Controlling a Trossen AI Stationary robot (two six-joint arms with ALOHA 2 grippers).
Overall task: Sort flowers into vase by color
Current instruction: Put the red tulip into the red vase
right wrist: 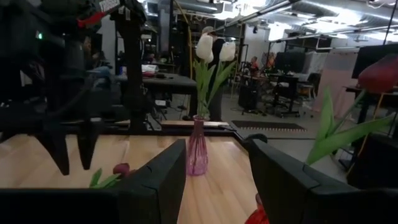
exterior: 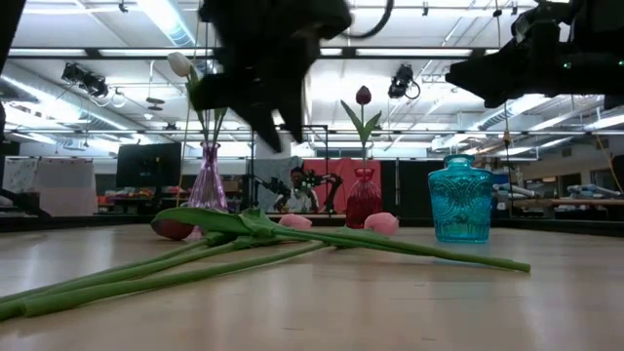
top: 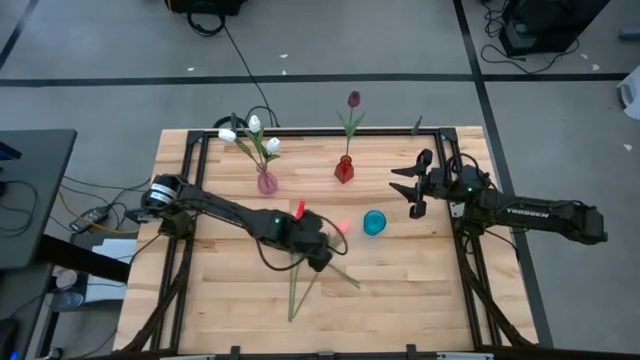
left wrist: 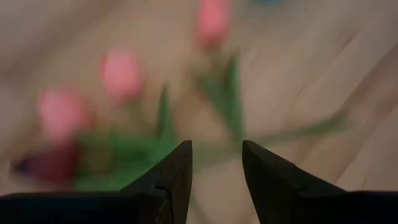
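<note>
Flowers left to sort lie loose mid-table, and the blue vase (top: 374, 222) is your landmark for all of it. Largest first: left arm reaches in from the table's left edge, its left gripper (top: 322, 256) low over the stem bundle, just left of the blue vase & nearer the front edge. Fingers are parted w/ nothing between them in the left wrist view; stems sit just ahead of the tips. Right gripper (top: 414, 186) hovers just right of the blue vase, toward the back, fingers apart, empty, waiting.

Behind the blue vase: red vase (top: 344, 170) w/ one dark red tulip (top: 353, 99); further left, pink vase (top: 266, 181) w/ white tulips (top: 254, 124). Both look sorted.

Loose pink tulips (exterior: 381, 223) & their green stems (top: 298, 283) are still flat on the wood, one dark red head (exterior: 173, 229) among them.

You're at the pick step, I reckon. Next: straddle one stem only, close, lift clear w/o dragging the rest.
</note>
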